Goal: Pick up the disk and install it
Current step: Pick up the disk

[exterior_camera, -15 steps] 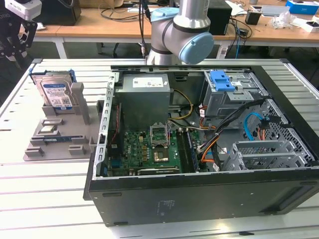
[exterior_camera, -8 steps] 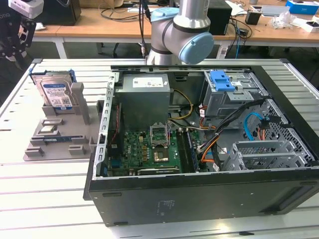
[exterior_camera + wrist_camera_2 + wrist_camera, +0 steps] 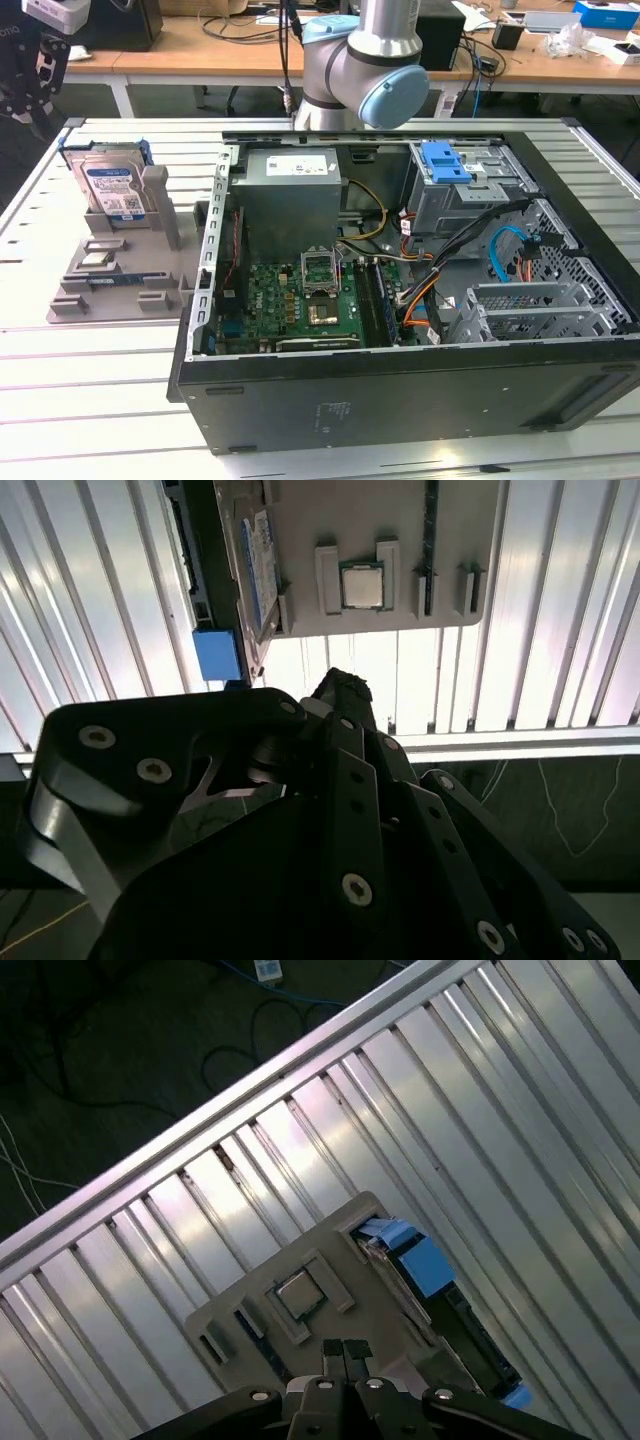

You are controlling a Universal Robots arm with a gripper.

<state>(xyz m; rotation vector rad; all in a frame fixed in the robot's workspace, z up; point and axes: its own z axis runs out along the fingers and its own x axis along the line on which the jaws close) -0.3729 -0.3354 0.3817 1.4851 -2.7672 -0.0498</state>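
The hand (image 3: 346,1350) hangs above the grey holder (image 3: 165,275) on the surface (image 3: 100,380), its fingers drawn close together and holding nothing. The disk (image 3: 112,188) stands upright in that holder below the hand, ungrasped. Neither pickup nor installation in the open computer case (image 3: 400,400) is done.

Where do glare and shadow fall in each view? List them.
Exterior view: even light, the disk plainly lit, the case interior shaded. Second wrist view: glare whitens the table slats; the gripper is a dark silhouette. First wrist view: sheen on the slats, dark floor beyond the table edge.
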